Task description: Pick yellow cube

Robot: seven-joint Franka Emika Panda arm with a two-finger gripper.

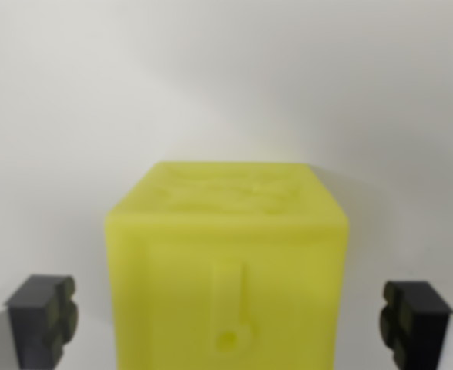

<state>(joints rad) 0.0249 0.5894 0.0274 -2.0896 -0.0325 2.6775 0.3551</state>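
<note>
From the wrist view's left, at about eight o'clock, the first dark finger pad (pixel 43 317) rises from the bottom edge: a blocky, matte charcoal piece with a lobed, knobbly inner face that looks faintly greenish. There is pale surface between it and the cube, so it is not touching.

In the middle, filling the space from the centre down to six o'clock, sits the bright yellow plastic cube (pixel 226 270). There is one of them. Its finish is smooth and slightly waxy, the edges softly rounded. The top face carries shallow raised relief, too blurred to read. The front face has a raised vertical bar ending in a small round dimple near the bottom edge. It rests on a plain white tabletop (pixel 72 116), matte and featureless, which blends into the pale background above with a soft shadow around the cube's upper corners.

At about four o'clock is the second dark pad, the same matte, lobed shape, again with a clear gap to the cube's side. That makes two pads, one on each flank.

The gripper (pixel 226 320) has its jaws spread wide, straddling the cube without gripping it. Nothing else lies near the cube.
</note>
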